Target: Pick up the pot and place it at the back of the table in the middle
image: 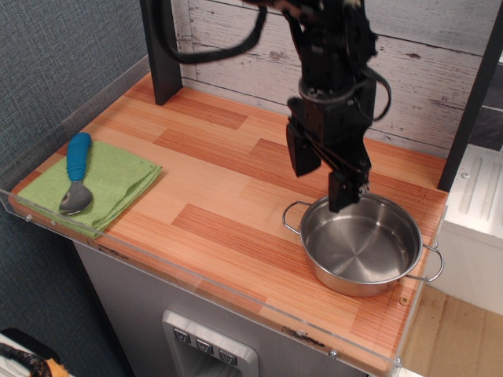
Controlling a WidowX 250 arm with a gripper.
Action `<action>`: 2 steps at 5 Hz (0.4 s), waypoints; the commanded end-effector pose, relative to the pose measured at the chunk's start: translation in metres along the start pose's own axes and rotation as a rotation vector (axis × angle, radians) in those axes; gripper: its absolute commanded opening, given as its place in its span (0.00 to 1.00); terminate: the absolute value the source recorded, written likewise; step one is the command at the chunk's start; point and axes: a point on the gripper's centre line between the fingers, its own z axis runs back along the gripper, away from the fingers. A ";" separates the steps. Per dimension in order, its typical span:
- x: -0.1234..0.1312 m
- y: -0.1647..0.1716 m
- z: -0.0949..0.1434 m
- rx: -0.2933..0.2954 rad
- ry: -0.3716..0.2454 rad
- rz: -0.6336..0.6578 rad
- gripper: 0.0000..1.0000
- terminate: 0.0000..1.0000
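The shiny steel pot [361, 245] with two wire loop handles stands upright and empty at the front right of the striped wood table [212, 188]. My black gripper [324, 179] hangs open just above the pot's back left rim. One finger is over the table left of the pot, the other over the rim. It holds nothing.
A blue-handled metal spoon [74, 174] lies on a folded green cloth [90, 184] at the front left. A dark post [161, 51] stands at the back left. A clear acrylic rim [196, 287] runs along the table's front edge. A white unit [475, 212] stands to the right.
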 end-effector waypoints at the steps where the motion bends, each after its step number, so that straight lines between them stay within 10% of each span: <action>1: 0.017 0.000 -0.014 0.003 -0.037 -0.018 1.00 0.00; 2: 0.016 0.001 -0.021 -0.015 -0.015 -0.007 1.00 0.00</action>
